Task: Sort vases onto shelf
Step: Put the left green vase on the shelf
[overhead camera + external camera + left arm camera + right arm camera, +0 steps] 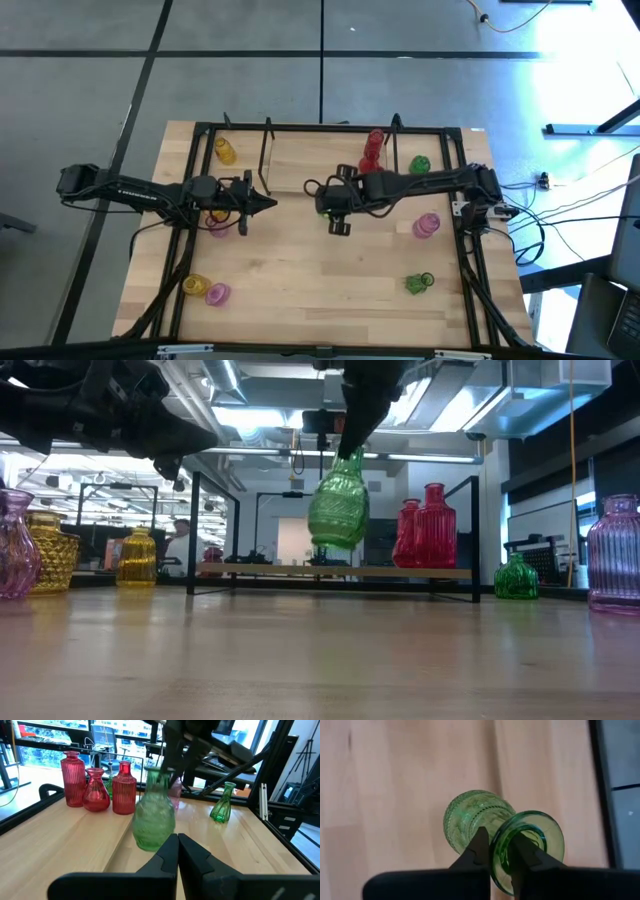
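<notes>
Light wood runs across your bench [320, 290], and on its left side a yellow vase [225, 151] stands at the far corner while a yellow and pink pair [205, 290] sits at the near corner. Your left gripper [262, 203] hangs over the bench just left of the shelf [300, 160], its fingers [172, 852] pressed together on nothing; a pink vase [217, 222] lies under that arm. Right of it, your right gripper [496, 851] pinches the rim of a green vase [338, 508], one finger inside the mouth and one outside, and the vase hangs clear of the bench, slightly tilted, in front of the near edge of the shelf. On the shelf's right end stand the red vases [372, 147], close together. Farther right, another green vase [419, 164] sits at the far side, a pink ribbed vase [427, 225] rests near that arm, and a third green vase [419, 283] stands toward the near right edge.
</notes>
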You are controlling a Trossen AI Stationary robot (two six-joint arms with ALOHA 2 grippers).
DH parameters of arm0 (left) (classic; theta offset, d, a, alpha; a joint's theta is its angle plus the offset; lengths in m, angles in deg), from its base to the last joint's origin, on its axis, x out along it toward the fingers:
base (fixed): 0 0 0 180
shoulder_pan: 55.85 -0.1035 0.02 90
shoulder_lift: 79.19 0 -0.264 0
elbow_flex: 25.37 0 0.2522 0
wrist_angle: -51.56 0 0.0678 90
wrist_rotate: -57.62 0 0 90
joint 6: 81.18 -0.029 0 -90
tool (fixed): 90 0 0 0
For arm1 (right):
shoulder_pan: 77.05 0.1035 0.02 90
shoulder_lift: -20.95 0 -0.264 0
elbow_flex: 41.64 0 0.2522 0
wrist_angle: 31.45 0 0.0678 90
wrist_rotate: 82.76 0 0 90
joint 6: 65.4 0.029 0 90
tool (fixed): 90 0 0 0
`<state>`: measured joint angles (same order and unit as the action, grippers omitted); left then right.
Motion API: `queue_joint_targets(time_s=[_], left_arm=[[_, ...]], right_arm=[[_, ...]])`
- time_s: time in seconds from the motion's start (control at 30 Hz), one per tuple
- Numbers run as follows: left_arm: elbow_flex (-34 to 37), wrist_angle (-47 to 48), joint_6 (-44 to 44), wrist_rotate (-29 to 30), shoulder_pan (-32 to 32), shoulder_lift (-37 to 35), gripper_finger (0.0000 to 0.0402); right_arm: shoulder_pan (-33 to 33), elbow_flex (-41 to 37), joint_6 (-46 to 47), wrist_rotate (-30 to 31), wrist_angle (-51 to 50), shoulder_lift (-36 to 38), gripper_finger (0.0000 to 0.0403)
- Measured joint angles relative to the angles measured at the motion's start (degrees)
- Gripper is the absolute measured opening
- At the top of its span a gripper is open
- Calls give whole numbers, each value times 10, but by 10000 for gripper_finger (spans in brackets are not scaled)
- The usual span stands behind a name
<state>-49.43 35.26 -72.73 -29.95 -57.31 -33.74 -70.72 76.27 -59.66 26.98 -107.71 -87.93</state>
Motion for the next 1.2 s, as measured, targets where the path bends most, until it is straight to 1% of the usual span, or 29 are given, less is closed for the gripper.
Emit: queue_joint_targets(time_s=[0.2,0.43,0.93,1.2], left_arm=[[0,0,0,0,0,0,1],[0,0,0,0,0,0,1],[0,0,0,0,0,0,1],[0,0,0,0,0,0,1]], right_arm=[[-12,30,-2,19,-43,0,18],[-52,47,-14,34,-87,0,19],[-158,47,-48,46,-87,0,21],[-212,45,-70,23,-65,1,21]])
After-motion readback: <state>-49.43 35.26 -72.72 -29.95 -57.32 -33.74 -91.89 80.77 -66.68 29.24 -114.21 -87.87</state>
